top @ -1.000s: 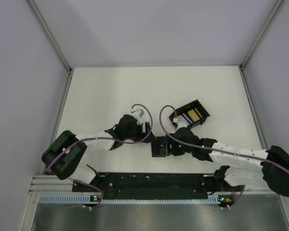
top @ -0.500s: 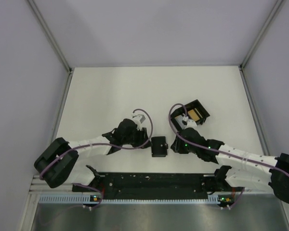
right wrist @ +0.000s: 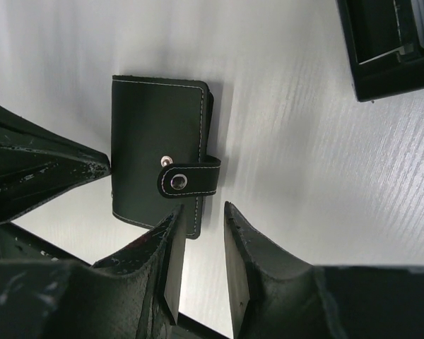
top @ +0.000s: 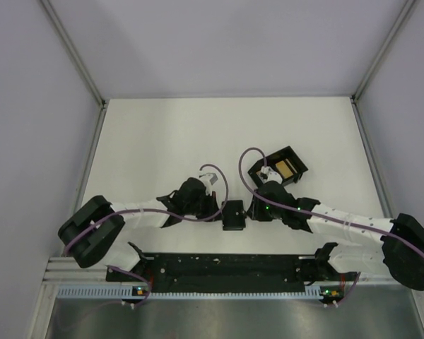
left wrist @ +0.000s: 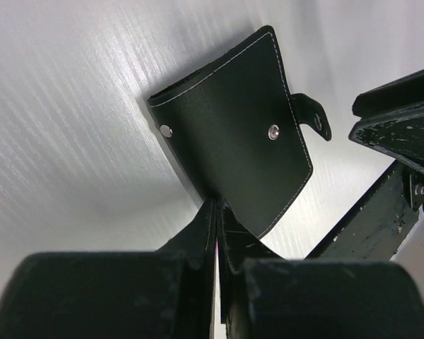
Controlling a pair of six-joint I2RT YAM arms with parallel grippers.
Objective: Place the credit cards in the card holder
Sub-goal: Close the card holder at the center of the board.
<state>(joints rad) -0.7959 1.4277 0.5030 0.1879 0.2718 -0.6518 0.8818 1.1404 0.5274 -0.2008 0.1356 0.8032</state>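
The card holder [top: 234, 215] lies flat on the tabletop [top: 162, 134], near the front edge and between my two arms. Its strap [right wrist: 189, 178] sticks out from the right side. My left end effector [left wrist: 216, 208] is at its 9 o'clock, fingers pressed tight together, tips touching the holder's edge. My right end effector [right wrist: 203, 210] is at its 3 o'clock, fingers spread by a narrow gap, with a corner of the holder at the mouth of that gap. An open black box [right wrist: 389, 78] stands at the holder's 1 o'clock.
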